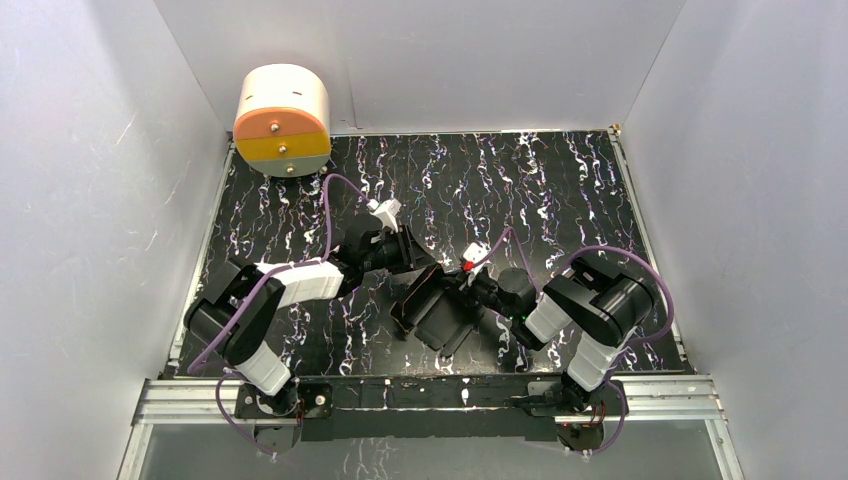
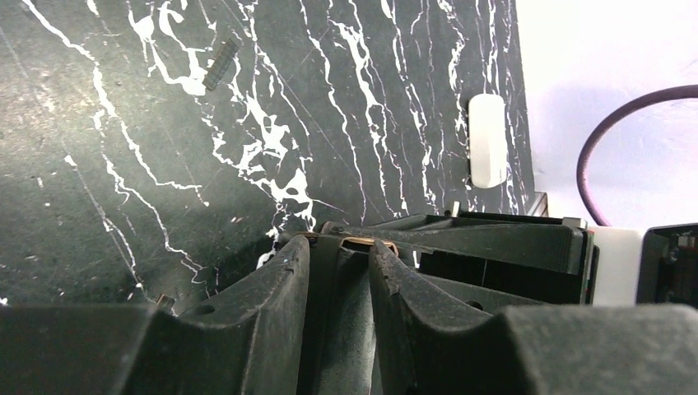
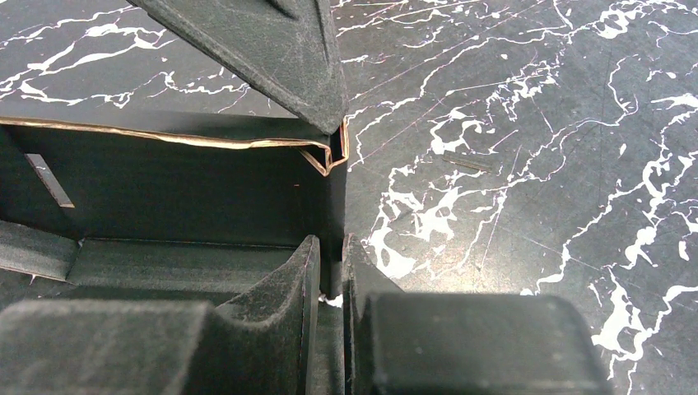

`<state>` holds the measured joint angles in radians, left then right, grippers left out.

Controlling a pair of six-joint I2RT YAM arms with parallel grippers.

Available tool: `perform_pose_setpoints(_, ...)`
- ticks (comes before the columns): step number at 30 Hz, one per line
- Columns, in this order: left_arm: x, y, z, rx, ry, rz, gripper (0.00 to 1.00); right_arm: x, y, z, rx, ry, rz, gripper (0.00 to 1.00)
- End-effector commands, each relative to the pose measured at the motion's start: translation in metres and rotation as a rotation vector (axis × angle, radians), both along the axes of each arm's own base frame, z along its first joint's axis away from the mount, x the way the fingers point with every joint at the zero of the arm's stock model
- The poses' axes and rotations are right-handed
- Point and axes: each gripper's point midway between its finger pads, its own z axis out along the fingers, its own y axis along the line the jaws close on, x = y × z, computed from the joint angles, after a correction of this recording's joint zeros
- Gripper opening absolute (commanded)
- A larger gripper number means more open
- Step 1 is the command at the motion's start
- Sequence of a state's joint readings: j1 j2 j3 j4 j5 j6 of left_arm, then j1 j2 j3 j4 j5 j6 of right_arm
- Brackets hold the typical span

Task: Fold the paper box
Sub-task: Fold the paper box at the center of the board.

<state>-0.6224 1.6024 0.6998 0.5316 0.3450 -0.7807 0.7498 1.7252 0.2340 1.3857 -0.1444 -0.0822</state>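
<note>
Both arms are working the paper box (image 1: 440, 315) mid-table — right gripper (image 3: 329, 267) pinching a side wall, left gripper (image 2: 339, 255) nipping a top edge w/ jaws partly spread — uneven pull is risking a tear or wall buckling

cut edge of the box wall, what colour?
Light tan along the paper box wall's cut edge; best in right wrist view.

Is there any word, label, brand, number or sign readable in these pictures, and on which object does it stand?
None: no readable text in any view.
The paper box is plain black.
The round cream and orange object bears no lettering.
The marbled table shows only white and purplish veins.
</note>
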Motion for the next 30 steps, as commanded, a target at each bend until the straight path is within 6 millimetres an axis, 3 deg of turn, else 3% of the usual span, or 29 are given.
perform_pose_setpoints(1,-0.012,-0.006,-0.006,-0.031,0.041,-0.061,0.3,0.009,0.012,0.017,0.041,-0.053,0.004,0.2)
perform_pose_setpoints(8,-0.018,-0.01,-0.014,-0.042,0.074,-0.1,0.24,0.014,0.015,0.022,0.058,-0.066,-0.001,0.27)
perform_pose_setpoints(21,-0.027,-0.011,-0.023,-0.053,0.118,-0.124,0.18,0.025,0.021,0.032,0.099,-0.095,-0.027,0.31)
perform_pose_setpoints(30,-0.028,-0.004,-0.034,-0.018,0.14,-0.088,0.18,0.034,0.011,0.039,0.139,-0.106,-0.113,0.22)
